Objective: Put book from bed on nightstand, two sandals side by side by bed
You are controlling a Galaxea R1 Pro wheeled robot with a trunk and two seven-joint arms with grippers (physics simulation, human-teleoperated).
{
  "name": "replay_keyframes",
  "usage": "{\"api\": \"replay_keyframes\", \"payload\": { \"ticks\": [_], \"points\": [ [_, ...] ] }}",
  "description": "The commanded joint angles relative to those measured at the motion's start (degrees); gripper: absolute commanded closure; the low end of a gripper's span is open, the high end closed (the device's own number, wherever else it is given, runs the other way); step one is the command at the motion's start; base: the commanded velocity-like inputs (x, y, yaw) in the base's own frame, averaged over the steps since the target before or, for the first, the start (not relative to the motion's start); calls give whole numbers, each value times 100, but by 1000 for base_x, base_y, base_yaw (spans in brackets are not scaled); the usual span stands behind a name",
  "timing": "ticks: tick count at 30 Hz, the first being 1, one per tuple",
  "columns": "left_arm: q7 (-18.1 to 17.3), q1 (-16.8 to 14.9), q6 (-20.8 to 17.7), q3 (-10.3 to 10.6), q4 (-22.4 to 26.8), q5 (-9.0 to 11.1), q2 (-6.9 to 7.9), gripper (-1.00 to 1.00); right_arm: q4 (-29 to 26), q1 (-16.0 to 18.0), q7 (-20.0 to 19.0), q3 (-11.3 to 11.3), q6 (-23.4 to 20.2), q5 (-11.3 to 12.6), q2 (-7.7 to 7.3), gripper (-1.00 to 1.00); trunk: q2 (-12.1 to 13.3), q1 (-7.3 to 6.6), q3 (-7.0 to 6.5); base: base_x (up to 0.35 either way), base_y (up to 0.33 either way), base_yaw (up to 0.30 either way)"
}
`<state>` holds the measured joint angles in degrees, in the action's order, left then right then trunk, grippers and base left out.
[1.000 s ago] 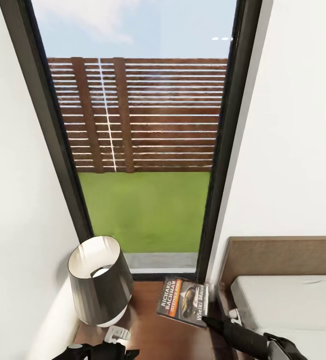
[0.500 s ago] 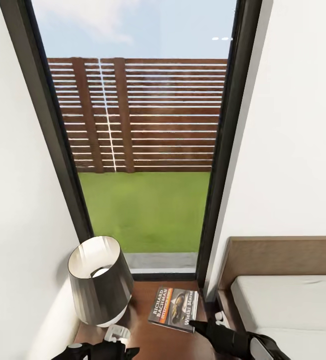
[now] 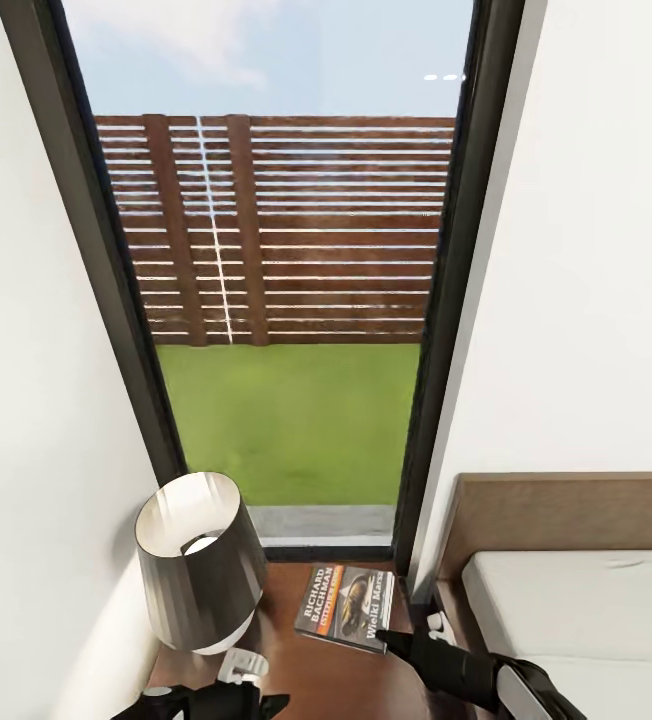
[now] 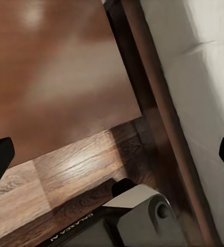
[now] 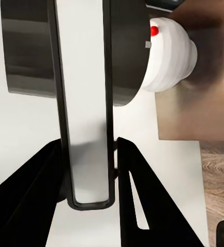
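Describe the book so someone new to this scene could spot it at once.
Start at the tall dark-framed window. Below it stands a dark brown nightstand, between the white wall and the bed. The book is held over its glossy top, right of the grey lamp: a dark cover with an orange band and white lettering.

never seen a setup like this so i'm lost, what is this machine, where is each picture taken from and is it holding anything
It is a simulated wheeled robot with two arms, each ending in a two-fingered tool. The big picture is from a camera on its head: a tall window, a lamp on the nightstand, the book held over it, and the bed to the right. The other two pictures are from cameras near each tool. The left tool is open and empty, facing the nightstand's edge and the floor. The right tool is closed on the book, which its own camera sees edge-on.
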<state>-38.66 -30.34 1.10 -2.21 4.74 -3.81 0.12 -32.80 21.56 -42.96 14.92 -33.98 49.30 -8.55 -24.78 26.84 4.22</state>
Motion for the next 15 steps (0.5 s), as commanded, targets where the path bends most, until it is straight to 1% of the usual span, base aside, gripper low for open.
{"api": "replay_keyframes", "payload": {
  "ticks": [1, 6, 10, 12, 13, 15],
  "points": [
    [-184, -3, 9, -27, 1, -41, 2, -100, -2, 6, 7, 23, -31, 53, -6, 100, -54, 26, 31, 0, 0, 0],
    [-1363, -6, -14, -41, 5, -45, 12, -100, 2, 6, 7, 25, -30, 46, -2, 100, -255, 136, 121, 0, 0, 0],
    [-1620, -7, -93, -35, 16, -41, 5, -100, 2, 6, 7, 28, -30, 45, 2, 100, -415, 223, 193, 0, 0, 0],
    [-1773, -7, -245, -35, 53, -41, 6, -100, 2, 6, 7, 28, -30, 45, 2, 100, -495, 267, 229, 0, 0, 0],
    [-1960, -7, -297, -36, 103, -41, 14, -100, 2, 4, 7, 28, -30, 45, 2, 100, -536, 289, 246, 0, 0, 0],
    [-2558, -7, -371, -47, 275, -38, 44, -100, 2, 5, 7, 29, -30, 45, 2, 100, -616, 333, 282, 0, 0, 0]
  ]
}}
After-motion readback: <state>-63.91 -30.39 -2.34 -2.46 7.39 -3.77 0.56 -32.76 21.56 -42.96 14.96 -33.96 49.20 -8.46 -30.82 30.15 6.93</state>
